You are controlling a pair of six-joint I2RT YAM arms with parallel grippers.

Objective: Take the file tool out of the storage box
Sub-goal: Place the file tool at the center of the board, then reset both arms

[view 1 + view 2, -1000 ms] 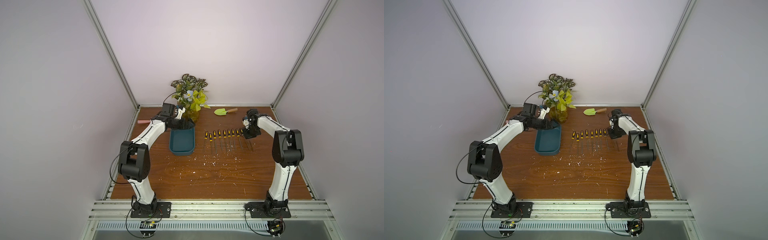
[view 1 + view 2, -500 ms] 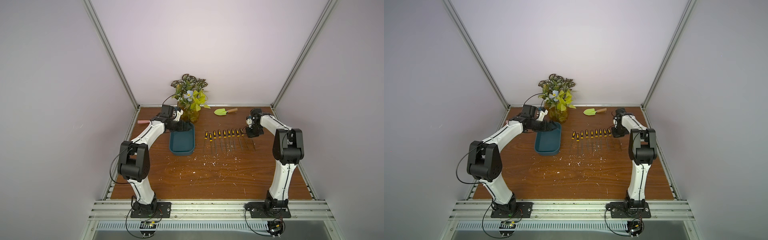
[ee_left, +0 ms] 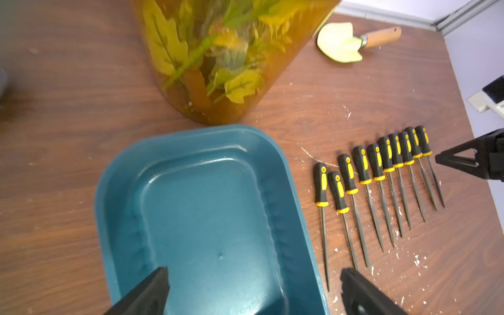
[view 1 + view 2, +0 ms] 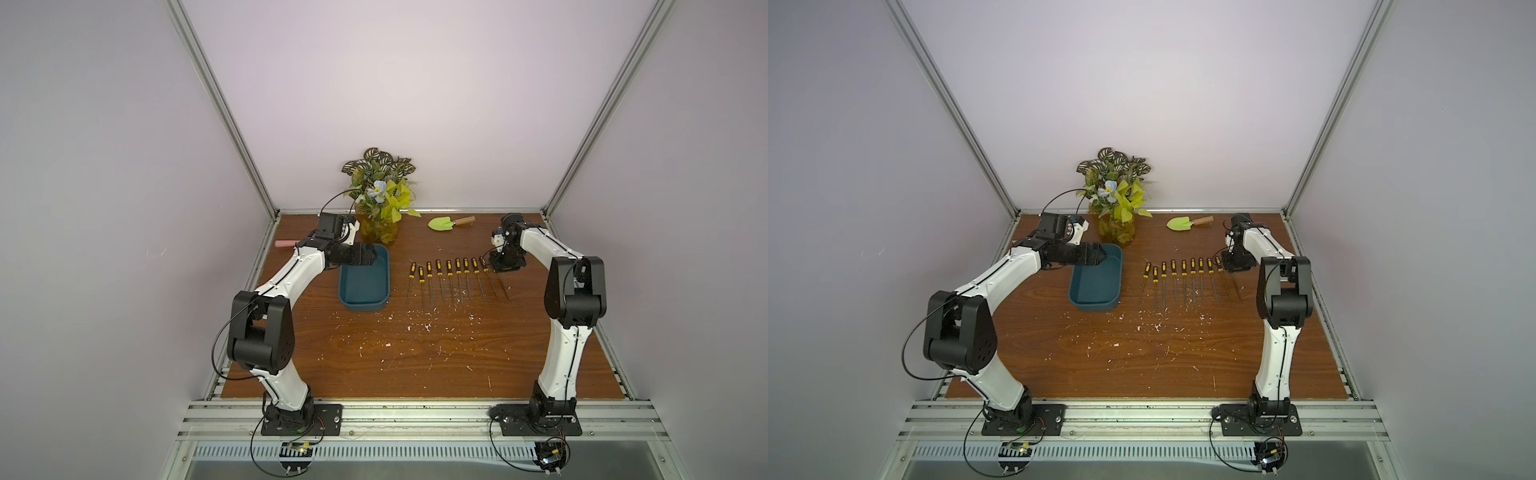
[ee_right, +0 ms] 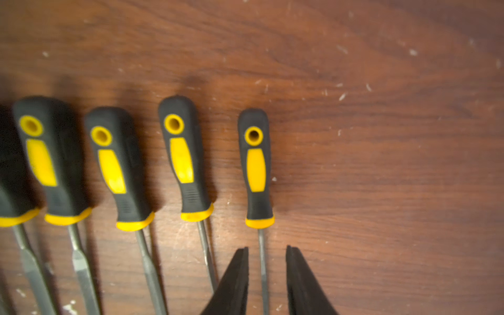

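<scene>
Your storage box (image 3: 204,218) is empty; the files (image 4: 458,266) lie in a row on the tabletop (image 4: 415,357) beside it, so I'd call the job abt done. Your right fingers (image 5: 234,286) are slightly spread, straddling the shaft of the file (image 5: 255,169) farthest from the box, not pinching. Raise them straight up, no sideways nudge. Your left fingers (image 3: 147,294) spread wide over the box, empty; vase (image 3: 218,68) sits just behind it, w/ open room in front.
</scene>
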